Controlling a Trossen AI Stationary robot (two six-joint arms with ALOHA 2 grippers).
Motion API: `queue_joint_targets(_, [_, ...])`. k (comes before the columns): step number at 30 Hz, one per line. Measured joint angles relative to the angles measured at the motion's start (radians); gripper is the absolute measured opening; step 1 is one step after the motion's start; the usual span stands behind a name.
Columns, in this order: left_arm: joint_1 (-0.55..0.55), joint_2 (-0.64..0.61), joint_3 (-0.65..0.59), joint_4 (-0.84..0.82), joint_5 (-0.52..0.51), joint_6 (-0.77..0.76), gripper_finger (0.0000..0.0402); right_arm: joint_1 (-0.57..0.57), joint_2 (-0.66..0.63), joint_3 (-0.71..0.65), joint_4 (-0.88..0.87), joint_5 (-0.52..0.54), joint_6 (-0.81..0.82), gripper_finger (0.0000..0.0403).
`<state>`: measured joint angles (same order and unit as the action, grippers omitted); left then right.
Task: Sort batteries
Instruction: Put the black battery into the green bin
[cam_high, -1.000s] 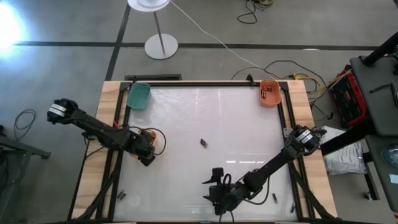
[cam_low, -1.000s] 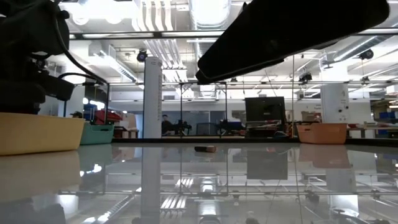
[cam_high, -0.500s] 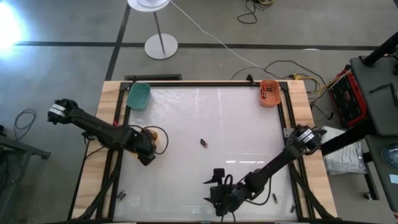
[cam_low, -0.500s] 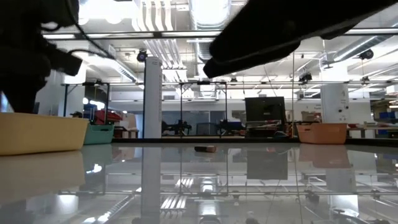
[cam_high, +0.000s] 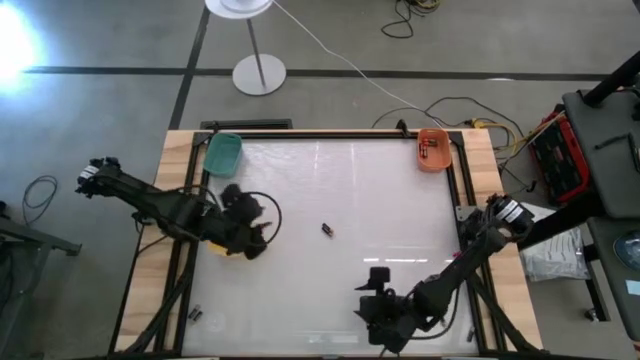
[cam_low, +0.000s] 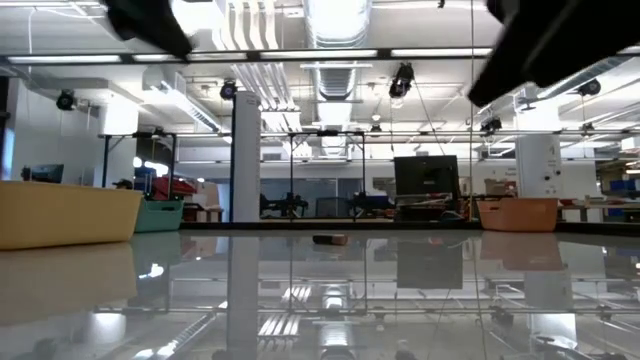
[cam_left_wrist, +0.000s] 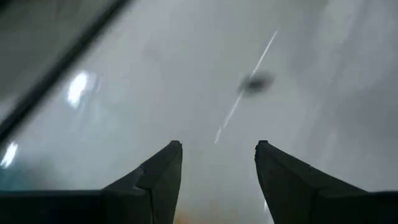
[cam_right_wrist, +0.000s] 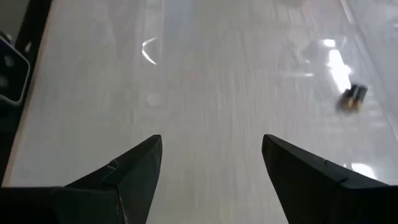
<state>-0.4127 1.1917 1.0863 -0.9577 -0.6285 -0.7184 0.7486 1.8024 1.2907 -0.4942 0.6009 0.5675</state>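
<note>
Showing only as a dark smear in the left wrist view — lone battery (cam_left_wrist: 255, 83), markings unreadable. Hiding most of the yellow bin (cam_high: 222, 247) in the high view, under the left arm. Lying too small to tell apart inside the orange bin (cam_high: 433, 150) — several batteries (cam_high: 431, 148). Being cut off by the low view's upper edge, both arms.

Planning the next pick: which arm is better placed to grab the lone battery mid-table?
Left, probably. The left gripper is nearer the battery than the right gripper at the near edge. Both jaws stand open and empty.
</note>
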Motion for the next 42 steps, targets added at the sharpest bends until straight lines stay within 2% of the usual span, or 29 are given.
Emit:
queue_joint_targets(3, [-0.001, 0.015, -0.043, 0.297, 0.0, 0.221, 0.0183, 0.02, -0.001, 0.0, -0.07, 0.0, 0.084, 0.0261])
queue_joint_targets(7, [0.015, 0.074, -0.167, 0.723, 0.104, 0.533, 0.0183, 0.053, -0.002, -0.001, -0.213, -0.029, 0.197, 0.025])
queue_joint_targets(10, [0.083, 0.14, -0.262, 0.987, 0.28, 0.601, 0.0178, 0.077, -0.01, -0.002, -0.289, -0.033, 0.282, 0.0242])
queue_joint_targets(12, [0.145, 0.192, -0.309, 1.105, 0.387, 0.601, 0.0173, 0.089, -0.017, -0.002, -0.303, -0.027, 0.321, 0.0237])
queue_joint_targets(14, [0.201, 0.244, -0.337, 1.15, 0.44, 0.585, 0.0166, 0.1, -0.017, -0.002, -0.302, -0.024, 0.338, 0.0232])
queue_joint_targets(18, [0.26, 0.324, -0.336, 1.109, 0.567, 0.507, 0.0156, 0.125, -0.016, -0.002, -0.302, -0.024, 0.385, 0.0225])
queue_joint_targets(21, [0.223, 0.346, -0.27, 0.967, 0.673, 0.376, 0.0155, 0.144, -0.014, -0.002, -0.305, -0.025, 0.411, 0.0222])
queue_joint_targets(26, [0.04, 0.385, -0.045, 0.481, 0.699, 0.103, 0.0155, 0.165, -0.014, -0.002, -0.305, 0.027, 0.42, 0.0222])
queue_joint_targets(30, [-0.16, 0.454, 0.148, 0.225, 0.701, -0.132, 0.0155, 0.166, -0.014, -0.002, -0.304, 0.078, 0.418, 0.0224])
queue_joint_targets(34, [-0.35, 0.545, 0.281, 0.146, 0.708, -0.299, 0.0155, 0.163, -0.014, -0.003, -0.301, 0.084, 0.412, 0.0221])
queue_joint_targets(36, [-0.417, 0.587, 0.327, 0.13, 0.744, -0.411, 0.0155, 0.163, -0.014, -0.003, -0.301, 0.084, 0.396, 0.022])
queue_joint_targets(42, [-0.518, 0.689, 0.406, 0.089, 0.855, -0.723, 0.0155, 0.144, -0.016, 0.004, -0.305, 0.081, 0.214, 0.0219])
